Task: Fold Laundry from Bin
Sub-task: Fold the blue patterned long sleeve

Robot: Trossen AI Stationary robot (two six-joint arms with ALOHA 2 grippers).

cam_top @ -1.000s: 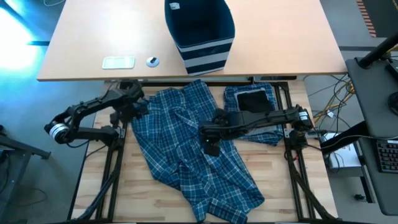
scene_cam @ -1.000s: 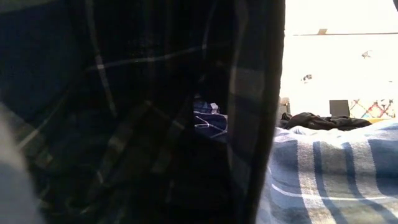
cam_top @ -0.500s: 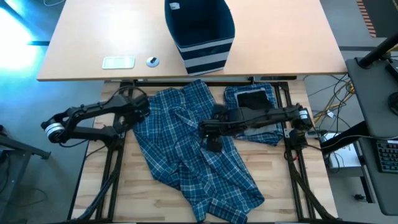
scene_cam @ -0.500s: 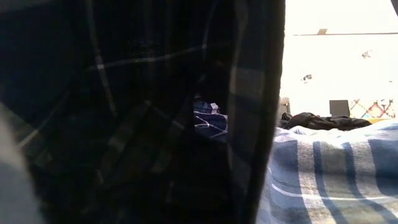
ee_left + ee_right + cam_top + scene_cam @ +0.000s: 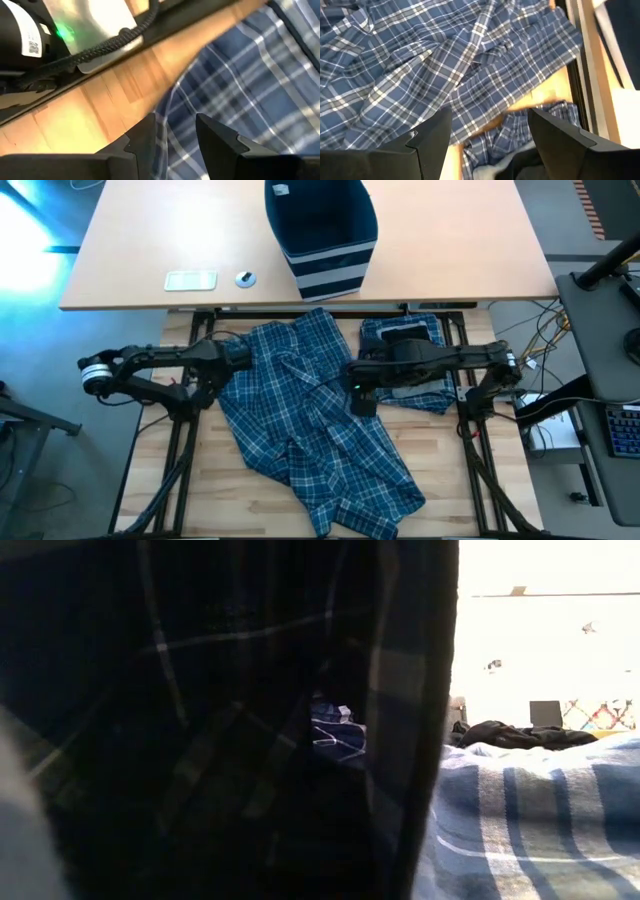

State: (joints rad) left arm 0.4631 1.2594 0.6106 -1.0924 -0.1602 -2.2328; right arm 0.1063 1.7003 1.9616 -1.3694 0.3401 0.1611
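A large blue-and-white plaid garment [image 5: 310, 425] lies spread and rumpled across the near wooden table. My left gripper [image 5: 237, 360] points down at the garment's left edge. It is open, with the cloth's edge [image 5: 167, 127] lying in the gap between its fingers. My right gripper [image 5: 362, 396] hangs wide open above the garment's right edge with nothing between its fingers. The navy bin [image 5: 320, 230] with pale stripes stands on the far table. Folded plaid laundry with a small black piece [image 5: 405, 342] on top lies at the back right. My left gripper comes from above at the plaid garment's left edge [image 5: 167, 127], one finger [image 5: 142, 145] over the bare wood and the other [image 5: 220, 145] over the cloth. I cannot tell whether the fingers touch the cloth. The garment lies rumpled on the table.
A pale flat object [image 5: 190, 280] and a small round one [image 5: 245, 278] lie on the far table, left of the bin. Dark plaid cloth [image 5: 220, 720] hangs close in front of the low view and hides most of it. Bare wood shows left of the garment [image 5: 205, 460].
My left gripper has moved slightly toward the table's near side, at the garment's left edge, and its wrist has rolled. My right gripper has gone up and toward the table's right, away from the garment's middle, staying open. The garment has kept its place.
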